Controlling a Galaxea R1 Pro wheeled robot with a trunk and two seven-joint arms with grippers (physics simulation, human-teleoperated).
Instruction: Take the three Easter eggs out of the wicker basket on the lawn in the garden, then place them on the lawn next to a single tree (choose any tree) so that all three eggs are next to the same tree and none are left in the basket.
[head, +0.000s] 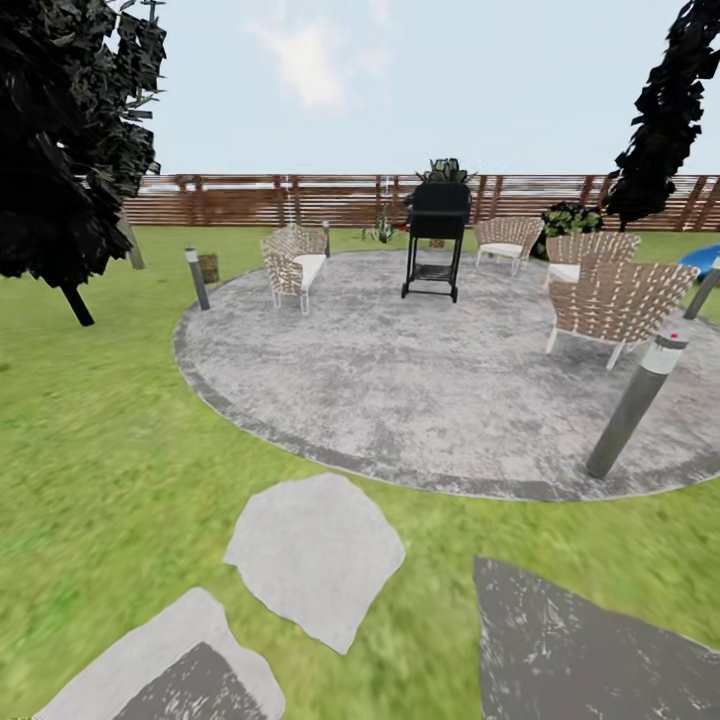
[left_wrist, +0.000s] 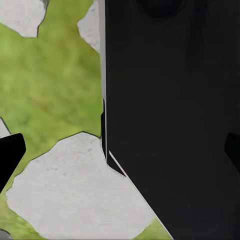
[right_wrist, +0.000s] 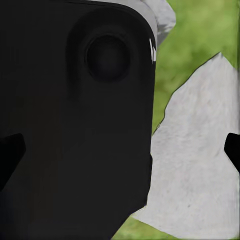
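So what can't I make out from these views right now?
- Small brown thing by the left post, head view: too small to identify.
- Blue object, head view: cut off by the right edge.
- Ground under both wrist cameras: hidden by the robot's dark body.
- Gripper states: fingertips cut off by frame edges.

My left black two-finger gripper (left_wrist: 120, 150) hangs beside my dark body, fingertips spread wide; my right black two-finger gripper (right_wrist: 120, 150) likewise, fingertips parted.

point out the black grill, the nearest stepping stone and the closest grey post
grill (head: 438, 212), head view, on its black lid
stepping stone (head: 315, 555), head view, middle of the pale slab in the grass
post (head: 632, 408), head view, mid-shaft, at the patio's right edge
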